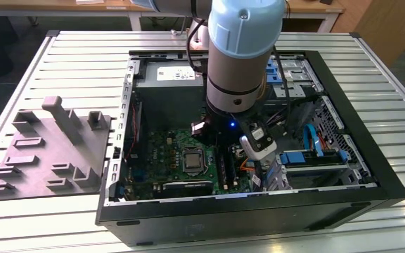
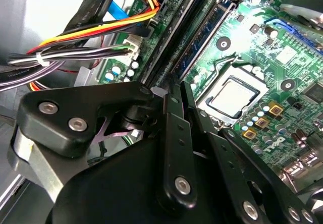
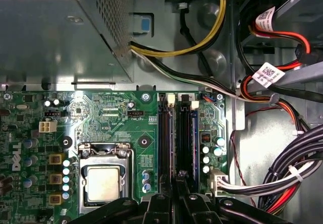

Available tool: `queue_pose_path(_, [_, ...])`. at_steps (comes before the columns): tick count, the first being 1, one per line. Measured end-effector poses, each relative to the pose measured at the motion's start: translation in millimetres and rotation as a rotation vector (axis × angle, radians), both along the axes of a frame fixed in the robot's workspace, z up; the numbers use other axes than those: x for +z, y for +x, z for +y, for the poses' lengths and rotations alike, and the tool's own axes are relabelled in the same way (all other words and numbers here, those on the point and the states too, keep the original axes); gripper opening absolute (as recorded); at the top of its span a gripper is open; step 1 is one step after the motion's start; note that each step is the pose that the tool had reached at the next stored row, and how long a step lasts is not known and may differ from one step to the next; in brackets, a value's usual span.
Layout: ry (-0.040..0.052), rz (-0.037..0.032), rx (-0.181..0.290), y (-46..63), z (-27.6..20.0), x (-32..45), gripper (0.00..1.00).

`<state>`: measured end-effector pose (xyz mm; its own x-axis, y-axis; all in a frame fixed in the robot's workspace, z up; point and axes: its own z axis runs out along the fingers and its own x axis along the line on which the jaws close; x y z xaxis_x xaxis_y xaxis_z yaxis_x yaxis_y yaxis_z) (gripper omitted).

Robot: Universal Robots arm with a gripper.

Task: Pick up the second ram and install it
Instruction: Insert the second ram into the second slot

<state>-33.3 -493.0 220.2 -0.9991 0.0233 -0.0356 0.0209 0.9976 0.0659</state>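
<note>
Black gripper (image 3: 177, 200) low over green motherboard (image 3: 121, 128) memory slots
Fingers pressed together on thin green-blue ram strip (image 2: 202, 35) standing in slot

The gripper (image 3: 177, 204) sits low over the memory slots (image 3: 177, 133). Cable bundles (image 3: 282, 178) crowd one side and the processor socket (image 3: 103, 176) the other. The power-supply box (image 3: 55, 32) walls the slots' far end.

— What sits where on the table (image 1: 61, 52)?
— The case (image 1: 357, 174) lies open at centre; the tray (image 1: 44, 153) rests beside it, on the exterior view's left.
— And inside?
— The motherboard (image 1: 164, 158) lies flat on the case floor, the power supply (image 1: 167, 87) behind it. The arm (image 1: 241, 63) reaches down into the case, over the memory slots (image 3: 176, 133), which run beside the processor (image 3: 103, 181).
</note>
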Motion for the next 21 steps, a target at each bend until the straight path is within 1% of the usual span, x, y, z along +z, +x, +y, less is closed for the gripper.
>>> queue_pose_path(9, [-0.0001, 0.0000, 0.000, 1.3, 0.0, -0.2, 0.18])
queue_pose_path(10, [-0.0001, 0.0000, 0.000, 1.3, 0.0, -0.1, 0.17])
queue_pose_path(11, [-0.0001, 0.0001, 0.000, 1.4, 0.0, -0.1, 0.11])
queue_pose_path(21, [0.0000, 0.0000, 0.000, 2.1, 0.0, -0.6, 0.11])
